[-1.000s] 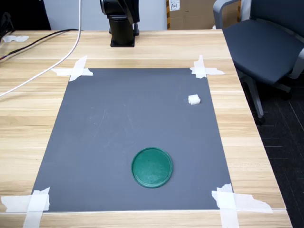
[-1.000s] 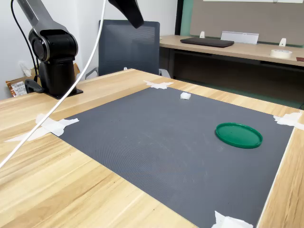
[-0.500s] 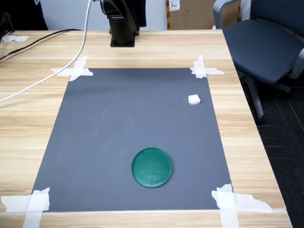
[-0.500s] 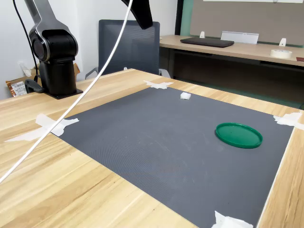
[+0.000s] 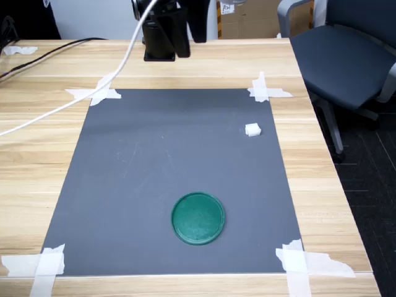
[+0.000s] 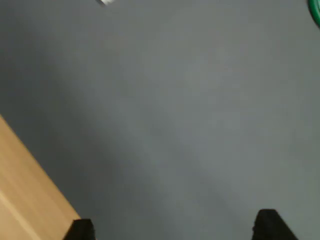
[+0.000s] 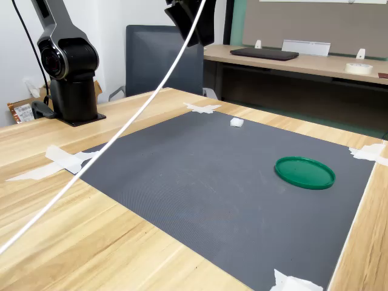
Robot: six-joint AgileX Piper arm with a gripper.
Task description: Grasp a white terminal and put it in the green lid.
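The white terminal lies near the far right corner of the dark grey mat in the first exterior view. At one edge of the wrist view the terminal is a blurred speck. The green lid rests flat on the mat's near half, and only a sliver of the lid enters the wrist view. My gripper hangs high over the mat's far part, open, its two dark fingertips wide apart with nothing between them. In both exterior views its two dark fingers show.
White tape strips hold the mat's corners to the wooden table. The arm's black base stands at the table's far edge. A white cable trails from the arm across the far left. An office chair stands off the table's right side.
The arm has swung out from its base towards the first exterior view's right, coming over the table's far edge, and the white cable swung with it. The terminal and lid have not moved.
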